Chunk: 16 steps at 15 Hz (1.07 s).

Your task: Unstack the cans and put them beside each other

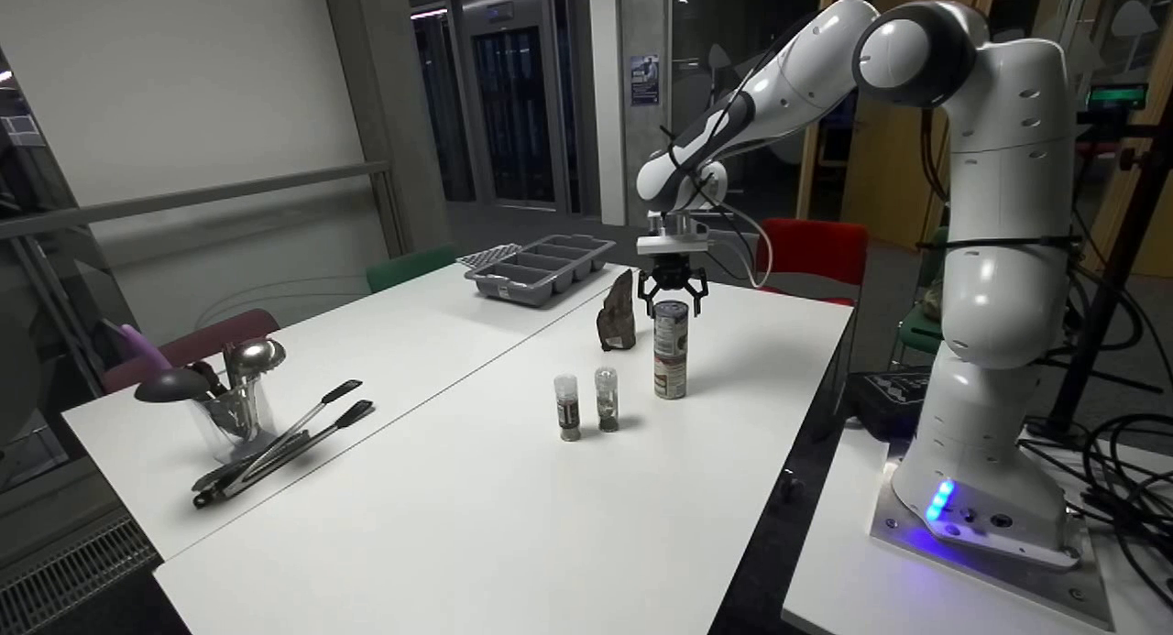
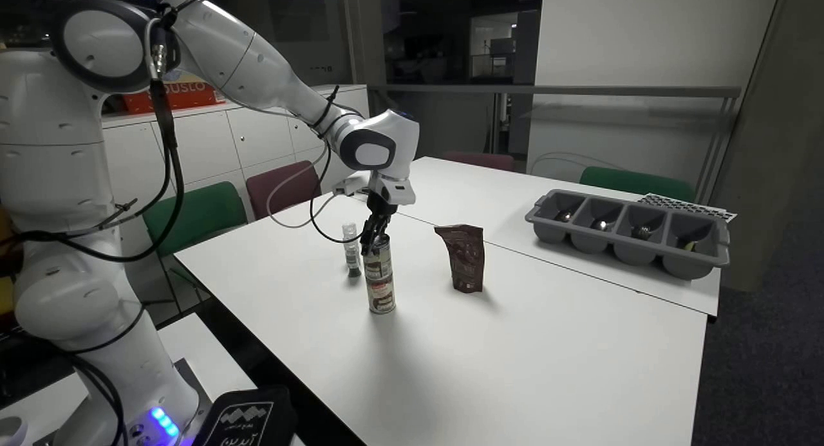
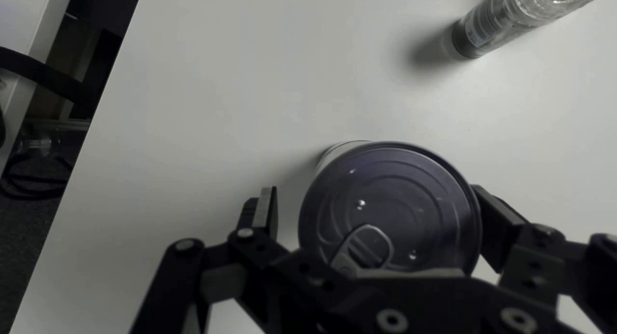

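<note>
I'm seeing the gripper [image 1: 674,311] hanging spread astride the upper can [image 3: 400,199], which is sitting on the lower can [image 1: 670,378] near the robot-side edge of the desk [image 1: 476,525], probably heavyish, stiff, slick, wanting side grip below rim.

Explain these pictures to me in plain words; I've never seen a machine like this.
You're looking at a white robot arm. Two cameras watch it from outside; the wrist view comes from one on the arm, looking down on the upper can, which stands on a lower can. The black hand is open around the upper can, with a gap beside one finger, so nothing seems held. Also on the white tabletop: a small bottle beside a second bottle, a brown pouch, a grey divided tray, tongs and a clear cup of utensils.
</note>
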{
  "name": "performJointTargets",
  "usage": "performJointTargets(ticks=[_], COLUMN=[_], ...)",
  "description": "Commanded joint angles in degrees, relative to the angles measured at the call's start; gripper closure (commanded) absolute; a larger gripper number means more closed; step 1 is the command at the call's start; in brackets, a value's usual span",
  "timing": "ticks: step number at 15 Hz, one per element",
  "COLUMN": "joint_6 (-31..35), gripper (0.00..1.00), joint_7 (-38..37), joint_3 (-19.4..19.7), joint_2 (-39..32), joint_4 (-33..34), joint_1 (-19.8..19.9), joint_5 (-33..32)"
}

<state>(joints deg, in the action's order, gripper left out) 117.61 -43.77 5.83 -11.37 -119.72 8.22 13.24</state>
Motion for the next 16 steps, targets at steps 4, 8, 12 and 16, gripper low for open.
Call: performJointTargets(ticks=[4, 8, 12, 16], joint_6=[0.55, 2.29, 3.11, 4.88], gripper=[0.0, 0.42, 0.43, 0.43], joint_7=[1.9, 2.59, 3.25, 2.73], joint_3=[1.14, 1.15, 1.22, 1.21], joint_2=[-0.2, 0.26, 0.68, 3.64], joint_4=[0.43, -0.19, -0.79, -3.36], joint_1=[-0.66, -0.74, -0.8, -1.21], joint_5=[-0.19, -0.39, -0.38, -1.03])
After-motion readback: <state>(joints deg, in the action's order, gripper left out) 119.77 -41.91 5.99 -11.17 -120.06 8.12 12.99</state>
